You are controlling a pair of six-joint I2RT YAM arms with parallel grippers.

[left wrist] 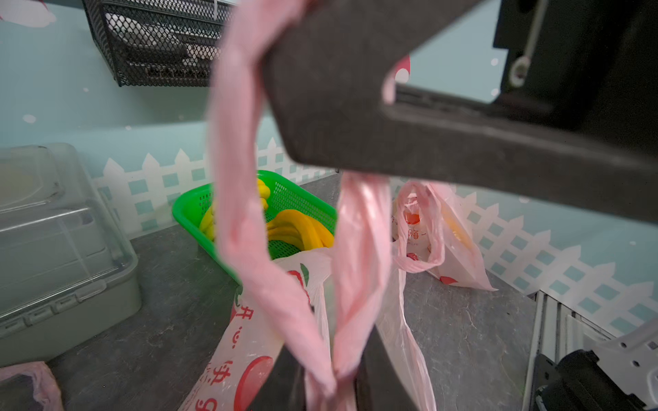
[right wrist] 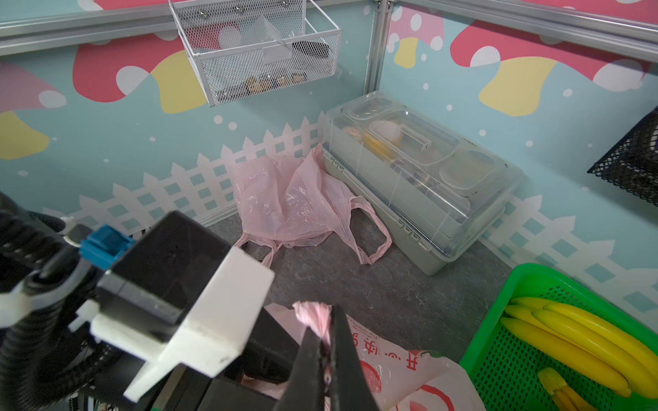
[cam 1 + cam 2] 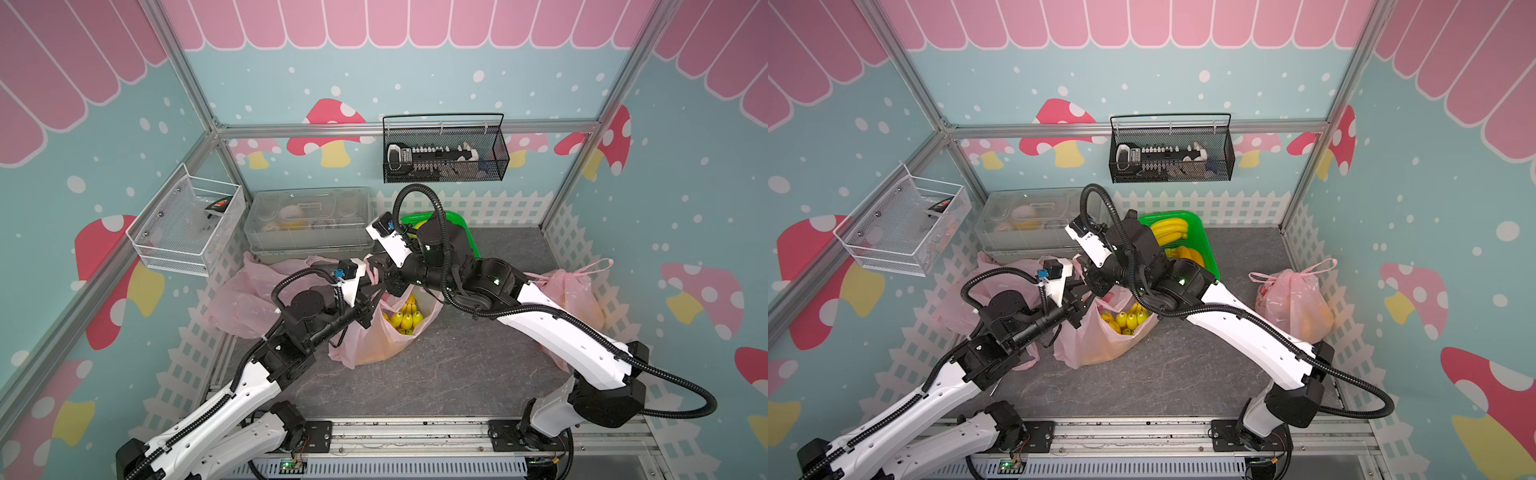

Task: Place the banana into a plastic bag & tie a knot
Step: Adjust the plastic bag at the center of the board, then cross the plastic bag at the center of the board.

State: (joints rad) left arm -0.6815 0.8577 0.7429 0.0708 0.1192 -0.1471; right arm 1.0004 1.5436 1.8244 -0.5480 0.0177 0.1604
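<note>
In both top views the pink plastic bag [image 3: 374,340] stood open at the table's centre, with yellow bananas [image 3: 405,318] inside, five or six tips showing. There were three pink bags in all: an empty bag [image 3: 245,291] at nine o'clock and a filled bag [image 3: 1293,307] at three. Bare grey tabletop [image 3: 436,382] lay free toward six o'clock, while the green basket [image 3: 1209,249] crowded twelve.

In the left wrist view the left gripper [image 1: 331,388] was closing on the plastic bag's gathered handle loop [image 1: 242,213].

In the right wrist view the right gripper [image 2: 325,341] pinched a twisted handle tip [image 2: 313,315].
</note>
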